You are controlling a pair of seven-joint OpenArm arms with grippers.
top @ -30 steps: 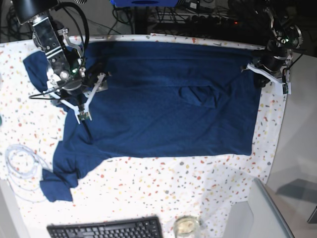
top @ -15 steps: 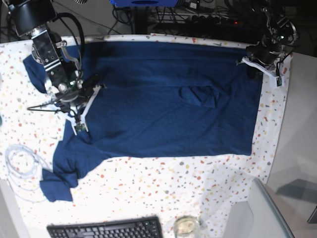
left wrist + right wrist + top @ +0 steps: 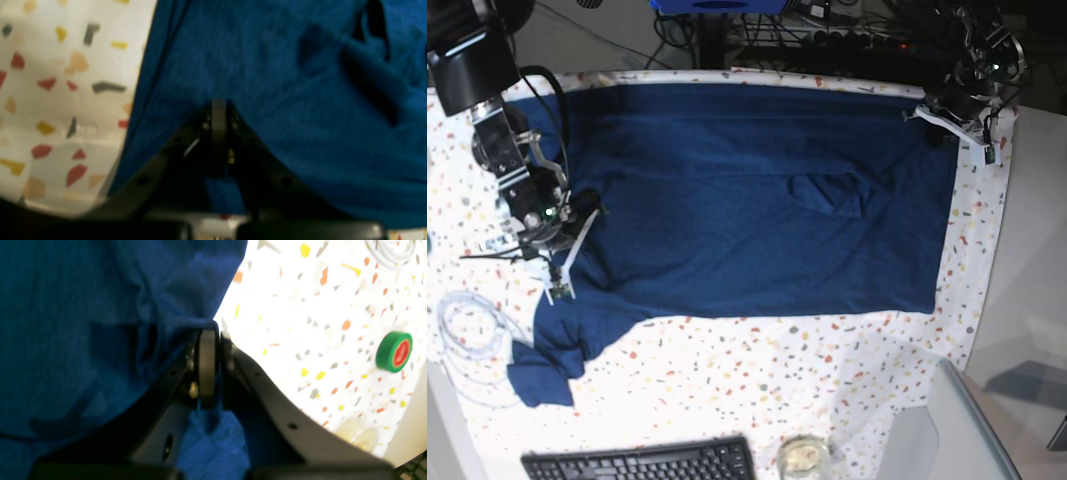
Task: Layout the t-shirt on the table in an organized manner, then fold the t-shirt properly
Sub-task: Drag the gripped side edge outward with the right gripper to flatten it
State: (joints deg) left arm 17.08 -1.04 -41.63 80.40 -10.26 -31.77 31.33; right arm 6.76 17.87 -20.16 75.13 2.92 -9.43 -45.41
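The table is covered by a white cloth flecked in red, orange, yellow and grey. A keyboard and a jar are lying at its near edge, a coiled white cable at one side, and a green roll of tape further off. Dark cables and equipment are crowding the space behind the table.

The shirt is being spread flat across the table, with one sleeve bunched toward the near corner by the cable. The right gripper is being held closed on a fold of the shirt at its edge, fabric pinched between the jaws. The left gripper is closed too, held above the shirt near its hem corner; whether cloth is being held there cannot be told.
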